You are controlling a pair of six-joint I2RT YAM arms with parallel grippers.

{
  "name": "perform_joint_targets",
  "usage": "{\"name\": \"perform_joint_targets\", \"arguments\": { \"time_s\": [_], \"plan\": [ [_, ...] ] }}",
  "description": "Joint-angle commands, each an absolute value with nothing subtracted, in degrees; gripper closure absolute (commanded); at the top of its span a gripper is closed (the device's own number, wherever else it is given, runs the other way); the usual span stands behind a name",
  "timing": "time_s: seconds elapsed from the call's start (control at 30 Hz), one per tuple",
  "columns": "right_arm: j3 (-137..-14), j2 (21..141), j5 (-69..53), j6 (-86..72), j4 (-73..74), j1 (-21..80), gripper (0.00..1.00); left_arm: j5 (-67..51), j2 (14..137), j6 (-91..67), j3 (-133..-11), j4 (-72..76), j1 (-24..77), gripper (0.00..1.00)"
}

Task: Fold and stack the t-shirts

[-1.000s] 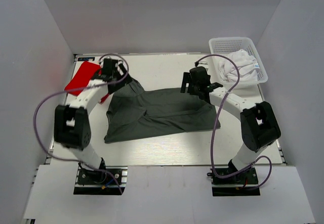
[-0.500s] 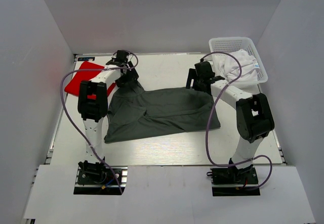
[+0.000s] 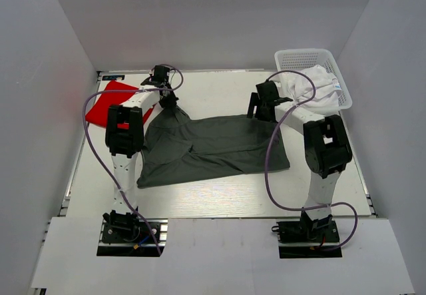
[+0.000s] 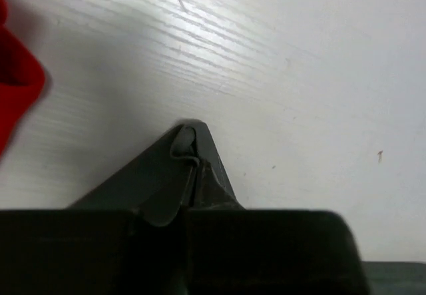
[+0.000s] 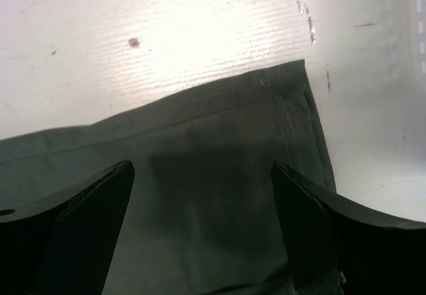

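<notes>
We see the dark grey t-shirt (image 3: 213, 145) spread across the middle of the tabletop (image 3: 219, 88), its far left corner pinched up between our left fingers (image 3: 166, 100), which are closed on the cloth. Our right fingers (image 3: 258, 110) hang wide apart just over its far right corner, gripping nothing.

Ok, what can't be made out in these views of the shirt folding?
- Red t-shirt: top view, left arm covers its right part; left wrist view's edge cuts it.
- White t-shirt: top view, bunched inside basket, too small; shape unclear.
- Right tool: open over dark grey t-shirt; contact unclear, right arm hides it from above.
</notes>
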State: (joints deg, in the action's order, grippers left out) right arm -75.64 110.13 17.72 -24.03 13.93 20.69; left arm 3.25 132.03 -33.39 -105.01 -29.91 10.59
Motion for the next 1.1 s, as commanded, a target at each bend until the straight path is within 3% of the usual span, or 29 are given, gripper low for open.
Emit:
{"name": "perform_joint_targets", "arguments": {
  "time_s": [0.0, 0.07, 0.57, 0.7, 0.87, 1.07],
  "plan": [
    [-79.63, 111.44, 21.44, -25.48, 14.94, 20.3, 0.1, 2.02, 131.92, -32.52, -107.31, -29.62, 10.28, 0.93],
    [-80.94, 112.32, 23.28, -26.19, 15.38, 20.3, 0.1, 2.02, 131.92, -32.52, -108.01, -29.62, 10.28, 1.0],
    [-92.02, 122.86, 28.74, -32.87, 20.39, 19.25, 0.1, 4.48, 126.83, -31.29, -104.85, -30.15, 10.28, 1.0],
    [-94.74, 125.42, 26.98, -32.17, 20.13, 18.98, 0.2, 4.48, 126.22, -30.76, -104.33, -30.15, 10.28, 1.0],
    [-95.01, 126.82, 26.37, -33.13, 20.21, 18.72, 0.23, 5.19, 124.28, -30.76, -103.01, -30.24, 10.28, 1.0],
    [-93.25, 125.86, 25.57, -33.4, 20.3, 18.9, 0.65, 6.86, 121.38, -30.76, -99.68, -29.71, 10.28, 1.0]
  ]
}}
